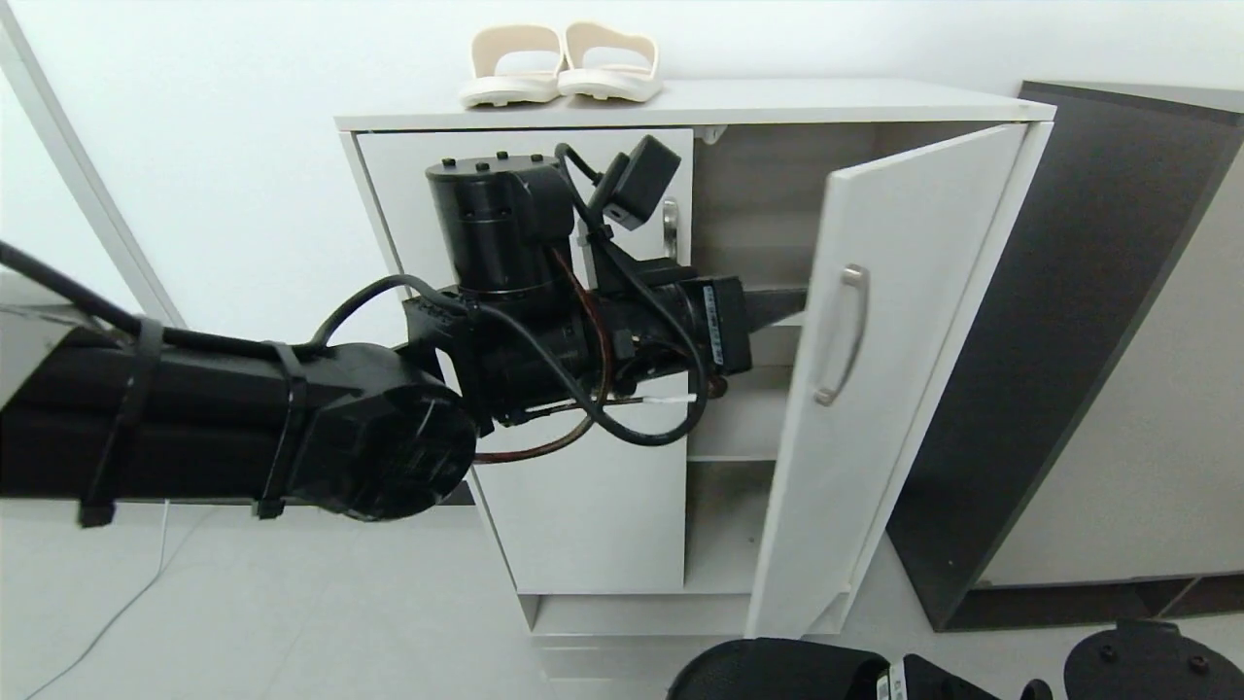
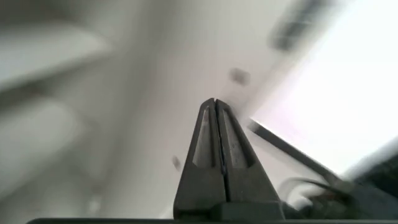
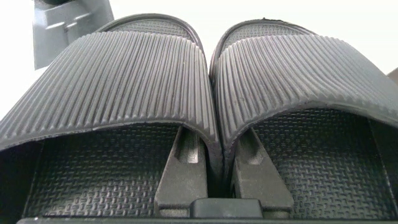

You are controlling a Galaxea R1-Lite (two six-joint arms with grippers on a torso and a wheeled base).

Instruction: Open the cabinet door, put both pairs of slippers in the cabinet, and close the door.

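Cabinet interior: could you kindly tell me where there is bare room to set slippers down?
Bare: the bottom compartment between closed left door and open right door, and the top bay. The upper shelf is crowded by the left gripper.

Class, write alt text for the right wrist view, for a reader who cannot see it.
A pair of dark grey slippers with ribbed straps lies side by side, seen from close behind. The right tool pinches their adjoining inner walls together, with one of its fingers inside each slipper.
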